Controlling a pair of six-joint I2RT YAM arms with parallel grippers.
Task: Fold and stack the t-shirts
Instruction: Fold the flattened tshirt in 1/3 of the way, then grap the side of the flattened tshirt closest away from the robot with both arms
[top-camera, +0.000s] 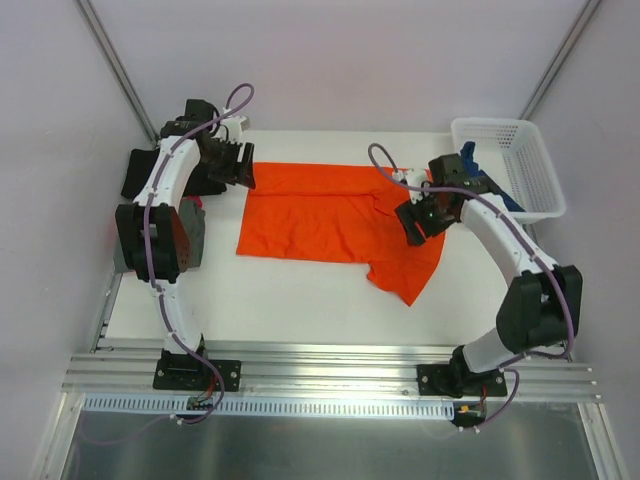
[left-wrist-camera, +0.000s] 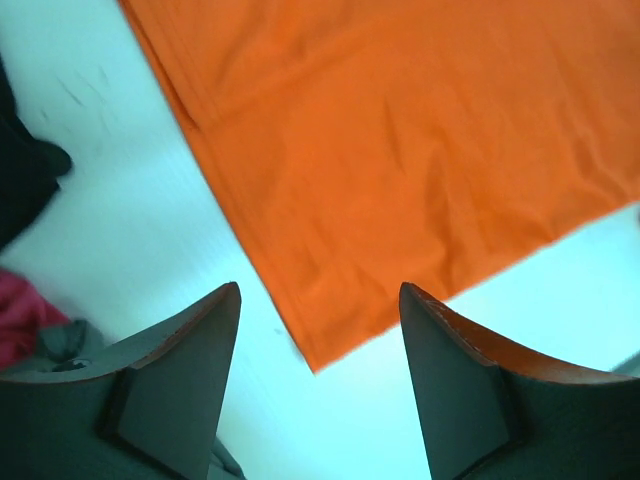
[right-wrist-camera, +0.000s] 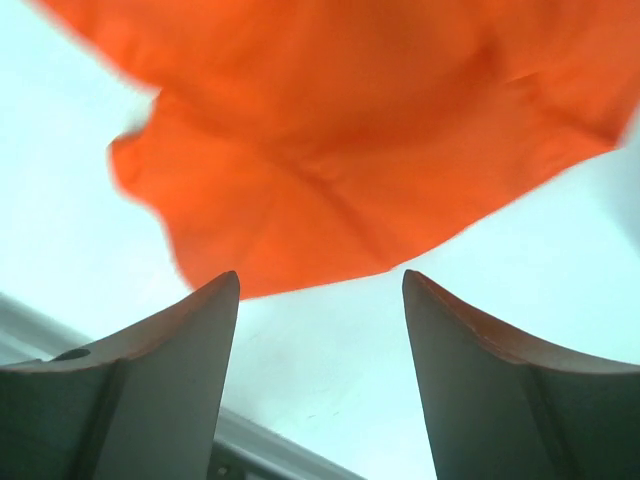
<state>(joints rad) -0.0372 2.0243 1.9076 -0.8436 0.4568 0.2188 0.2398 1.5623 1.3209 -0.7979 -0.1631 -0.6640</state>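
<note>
A bright orange-red t-shirt (top-camera: 325, 212) lies spread on the white table, with one sleeve trailing toward the near right. My left gripper (top-camera: 243, 166) is open just above the shirt's far left corner. In the left wrist view the shirt (left-wrist-camera: 400, 150) fills the top and its corner lies between the open fingers of that gripper (left-wrist-camera: 320, 292). My right gripper (top-camera: 416, 226) is open and empty over the shirt's right side. In the right wrist view the cloth (right-wrist-camera: 340, 150) lies beyond that gripper (right-wrist-camera: 321, 282). Dark folded shirts (top-camera: 140, 172) lie at the far left, and a blue one (top-camera: 468, 157) hangs at the basket.
A white mesh basket (top-camera: 520, 140) stands at the far right corner. A grey cloth pile (top-camera: 188, 238) with a bit of pink-red cloth (top-camera: 190, 203) lies under my left arm. A metal rail (top-camera: 330, 372) runs along the table's near edge.
</note>
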